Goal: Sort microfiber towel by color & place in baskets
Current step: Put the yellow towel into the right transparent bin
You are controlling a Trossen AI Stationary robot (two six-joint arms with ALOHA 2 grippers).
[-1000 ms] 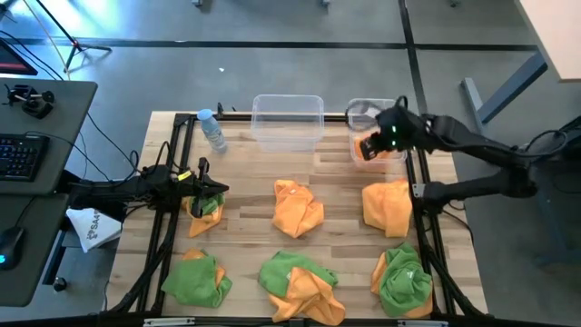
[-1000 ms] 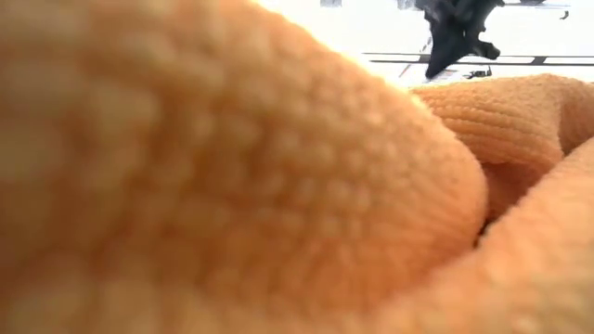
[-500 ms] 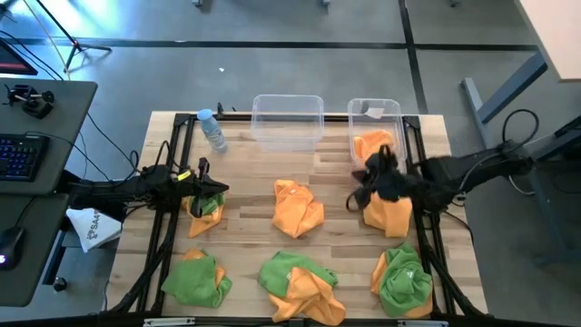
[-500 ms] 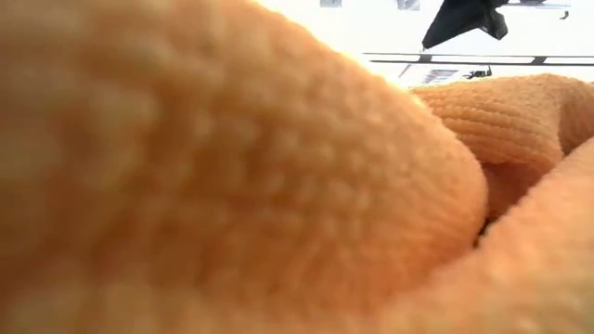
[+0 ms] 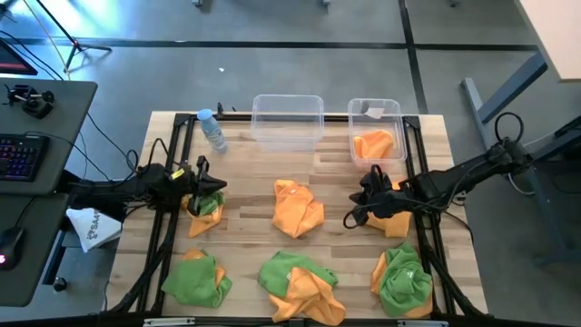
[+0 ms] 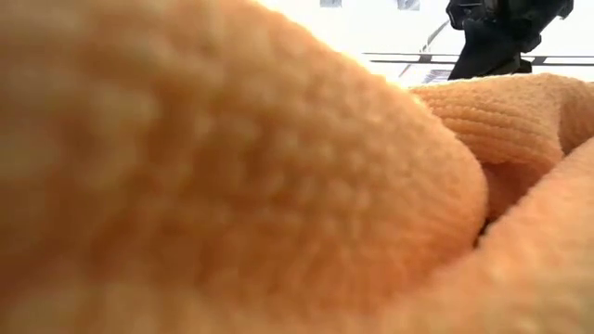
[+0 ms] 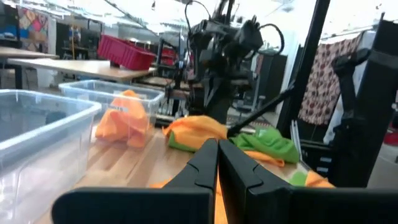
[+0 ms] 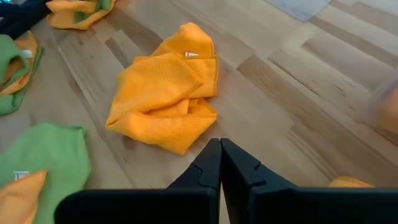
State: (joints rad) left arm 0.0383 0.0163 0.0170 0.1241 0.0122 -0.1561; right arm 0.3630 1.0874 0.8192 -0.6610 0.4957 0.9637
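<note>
- Worktop (image 5: 336, 177): pale wooden slats, seen from above, carrying two clear baskets, a water bottle and several towels.
- Wider basket (image 5: 287, 121): stands at the 12 o'clock edge of the worktop, with no towel visible inside.
- Narrower basket (image 5: 375, 132): stands just to the 3 o'clock side of the wider one and bears a small white label; an orange towel (image 5: 374, 144) lies inside it.
- Right gripper (image 5: 370, 188): sits over the worktop at about 3 o'clock from centre, above the left part of an orange towel at the right side (image 5: 397, 221). Its fingers (image 8: 231, 163) are pressed together and carry nothing; the wrist view looks past them at bare wood and the central towel.
- Central orange towel (image 5: 297, 207): lies crumpled at the worktop's middle, well apart from both baskets.
- Left gripper (image 5: 211, 187): rests at about 9 o'clock, over a mixed green and orange towel (image 5: 205, 213). Its fingers (image 7: 202, 165) are closed together; no cloth is visible between them.
- Remaining towels: a green one at 7 o'clock (image 5: 198, 279), a green and orange heap at 6 o'clock (image 5: 301, 284), and a green one at 5 o'clock (image 5: 403, 281).
- Water bottle (image 5: 212, 132): lies at 11 o'clock, near the wider basket.
- Low view: almost wholly filled by orange cloth (image 6: 232, 186) close to the lens.
</note>
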